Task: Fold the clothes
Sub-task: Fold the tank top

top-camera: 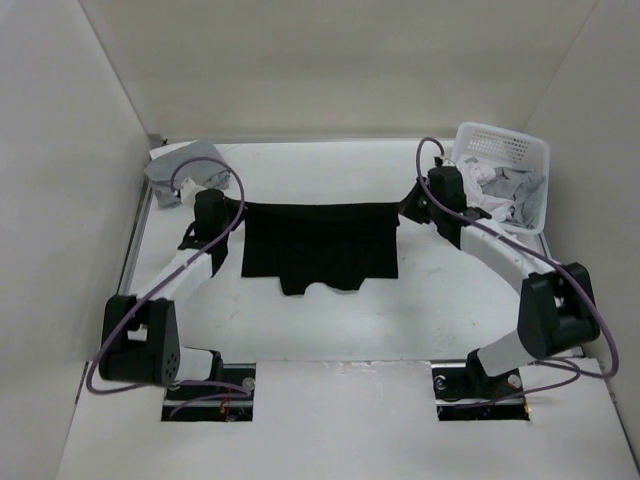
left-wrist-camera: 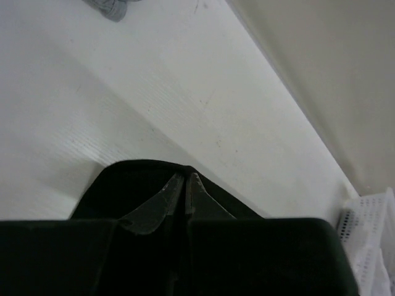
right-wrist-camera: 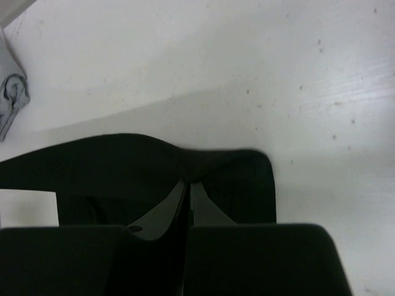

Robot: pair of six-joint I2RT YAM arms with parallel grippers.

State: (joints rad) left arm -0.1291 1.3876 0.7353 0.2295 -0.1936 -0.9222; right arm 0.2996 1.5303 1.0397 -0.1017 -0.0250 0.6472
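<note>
**Black garment** [top-camera: 320, 248] spread across the middle of the tabletop [top-camera: 330, 330], its far edge drawn into a shallow sagging line between the two arms. The left gripper [top-camera: 232, 210] is clamped on the far-left corner of that edge and the right gripper [top-camera: 406, 207] on the far-right corner. Each wrist view shows the jaws pressed together with black cloth bunched around the tips. The rest of the garment lies toward the near edge of the tabletop, with a small notch in its hem. The held edge is lifted clear of the surface. A light grey garment [top-camera: 185, 172] sits folded at the far-left corner of the tabletop, and further pale garments [top-camera: 505, 195] fill a white lattice basket [top-camera: 505, 142] at the far-right corner. The black fabric appears light, thin and wholly limp: it droops between the two holds and would likely crease or slide rather than keep any shape. On that judgement, pinches at corners and hems suit it best, taken symmetrically so that the cloth is taut. A hold near the centre would probably gather it into a bundle. The tabletop looks smooth, so a dragged edge may carry the rest along.
</note>
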